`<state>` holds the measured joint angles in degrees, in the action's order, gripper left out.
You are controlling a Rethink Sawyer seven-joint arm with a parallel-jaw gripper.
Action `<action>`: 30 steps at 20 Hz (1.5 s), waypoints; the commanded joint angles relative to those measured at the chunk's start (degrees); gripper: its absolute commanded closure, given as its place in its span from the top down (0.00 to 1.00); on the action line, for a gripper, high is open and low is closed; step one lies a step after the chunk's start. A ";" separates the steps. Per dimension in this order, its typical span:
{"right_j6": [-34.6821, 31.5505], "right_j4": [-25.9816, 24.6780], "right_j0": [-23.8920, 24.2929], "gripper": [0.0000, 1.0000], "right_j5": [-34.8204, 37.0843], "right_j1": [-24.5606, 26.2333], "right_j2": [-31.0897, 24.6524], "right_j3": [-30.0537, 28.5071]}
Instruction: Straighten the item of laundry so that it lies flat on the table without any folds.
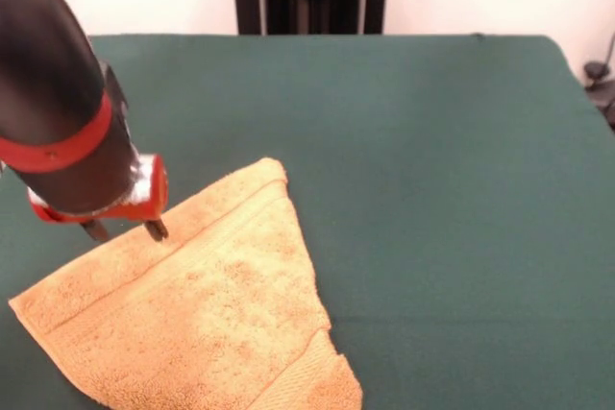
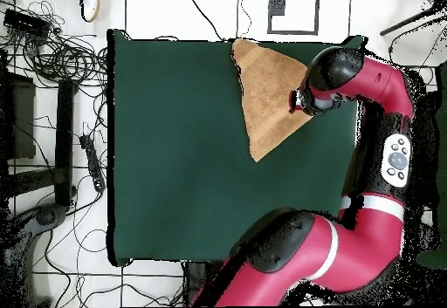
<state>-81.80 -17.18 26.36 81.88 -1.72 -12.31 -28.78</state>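
- Pincer (image 1: 125, 230) hangs with its two dark fingertips a little apart, nothing between them, so it reads as open; the tips sit right at the upper folded edge of the towel, and whether they touch the pile cannot be told.
- Directly above the pincer sits an orange-red wrist collar (image 1: 144, 194), and above that the thick black arm (image 1: 48, 93) with a red band, slanting up toward the picture's top left corner in the front view.
- Below and to the right of the pincer in the front view lies the golden-orange terry towel (image 1: 202, 314), folded into a rough triangle, with its point up and to the right of the tips.
- A flat woven band runs along the folded edge just under the pincer, and another crosses the flap at the lower right, farther from it.
- Underneath the pincer and the towel spreads the dark green table (image 1: 432, 189), bare cloth stretching well away to the pincer's right in that view.
- From overhead, the pincer (image 2: 301, 102) stands at the towel's (image 2: 266, 95) long slanted edge, near one table (image 2: 175, 147) corner.
- Beyond the table, well apart from the pincer, black cables (image 2: 52, 56) lie tangled on a pale tiled floor (image 2: 157, 12).
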 commanded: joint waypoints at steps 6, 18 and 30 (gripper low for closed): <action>-8.92 2.18 -5.97 1.00 6.57 6.37 -4.79 5.24; -7.56 1.49 -4.72 1.00 -10.61 10.59 -3.07 -1.78; -4.93 0.67 -3.44 1.00 -14.25 8.56 -1.08 -9.81</action>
<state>-81.82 -16.20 24.00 81.92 2.74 -12.08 -24.18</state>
